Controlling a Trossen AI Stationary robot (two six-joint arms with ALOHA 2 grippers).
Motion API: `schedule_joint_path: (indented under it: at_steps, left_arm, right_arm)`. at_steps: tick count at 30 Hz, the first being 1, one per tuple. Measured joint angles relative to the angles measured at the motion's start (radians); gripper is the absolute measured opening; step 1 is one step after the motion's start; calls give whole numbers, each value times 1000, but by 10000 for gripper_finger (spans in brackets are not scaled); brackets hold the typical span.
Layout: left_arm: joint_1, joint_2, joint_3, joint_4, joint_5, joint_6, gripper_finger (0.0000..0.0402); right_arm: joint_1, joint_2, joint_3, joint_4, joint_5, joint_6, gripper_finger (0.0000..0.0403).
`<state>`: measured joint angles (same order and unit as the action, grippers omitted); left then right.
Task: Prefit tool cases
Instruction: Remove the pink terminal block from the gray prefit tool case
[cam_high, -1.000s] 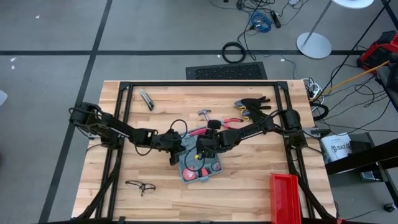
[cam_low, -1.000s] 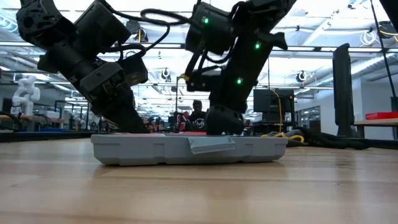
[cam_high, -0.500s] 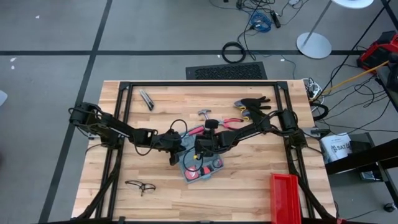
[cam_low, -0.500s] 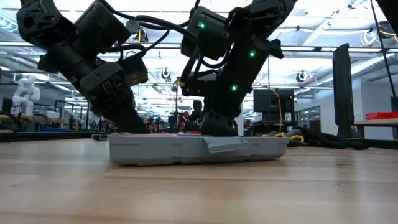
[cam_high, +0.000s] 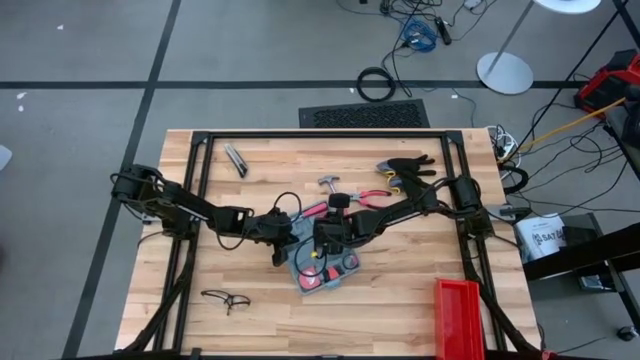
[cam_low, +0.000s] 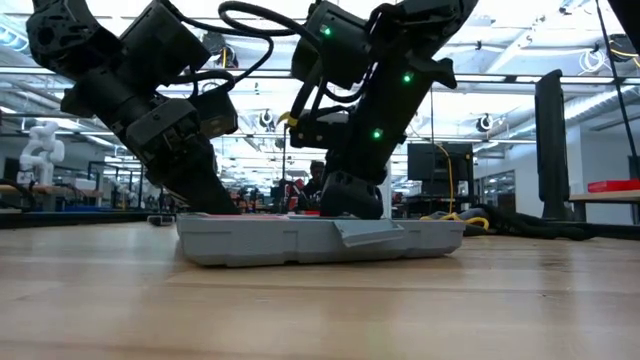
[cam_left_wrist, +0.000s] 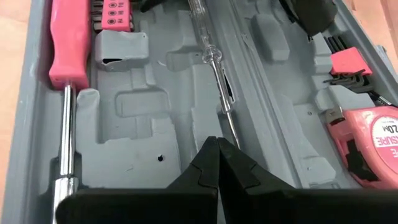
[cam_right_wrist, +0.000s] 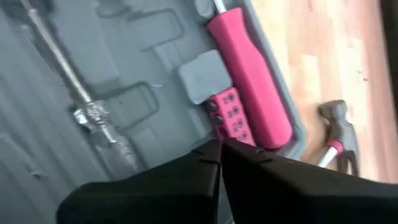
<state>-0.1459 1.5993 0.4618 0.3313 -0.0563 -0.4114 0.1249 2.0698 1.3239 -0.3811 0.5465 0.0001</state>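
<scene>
The blue-grey tool case (cam_high: 322, 270) lies open and flat on the table's middle, also in the low view (cam_low: 320, 240). Its grey tray holds a pink screwdriver (cam_left_wrist: 68, 43), a thin clear-handled screwdriver (cam_left_wrist: 211, 59), hex keys (cam_left_wrist: 348, 68) and a pink tape measure (cam_left_wrist: 373, 143). My left gripper (cam_left_wrist: 217, 144) is shut, its tips down in the tray at the thin screwdriver's blade end. My right gripper (cam_right_wrist: 221, 148) is shut too, down in the tray beside the pink bit holder (cam_right_wrist: 227, 118) and the pink screwdriver's handle (cam_right_wrist: 249, 81). My left gripper's shut fingertips come slanting down from the table's left onto the tray beside the thin screwdriver's blade tip (cam_left_wrist: 231, 130). The fingers hide the spot, so I cannot tell whether they touch the blade or only the tray. My right gripper's shut fingertips slant down from the table's right to the tray next to the bit holder's end (cam_right_wrist: 217, 127). Whether they touch the holder or the tray, I cannot tell.
A hammer (cam_high: 328, 184), pink-handled pliers (cam_high: 375, 195) and a black work glove (cam_high: 405, 165) lie beyond the case. A small knife (cam_high: 236, 158) lies far left, glasses (cam_high: 226, 298) near left. A red bin (cam_high: 460, 318) stands at the near right corner.
The case has turned a little on the table: in the low view its left end and its front latch have shifted right. My right gripper has leaned slightly toward the left arm and stays down in the tray.
</scene>
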Motion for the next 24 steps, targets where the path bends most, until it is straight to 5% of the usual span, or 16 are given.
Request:
schedule_joint_path:
  at_steps: [11, 16, 24]
  left_arm:
    - [1, 0, 0, -3, 15, 9, 0]
    - [1, -2, -1, -11, 18, 26, 0]
    - [0, -2, -1, -10, 26, 27, 0]
  right_arm:
    - [-14, 73, 7, 70, 121, 13, 114]
    - [-2, 77, 3, 119, 270, -56, 125]
    - [-8, 81, 2, 178, 275, -110, 122]
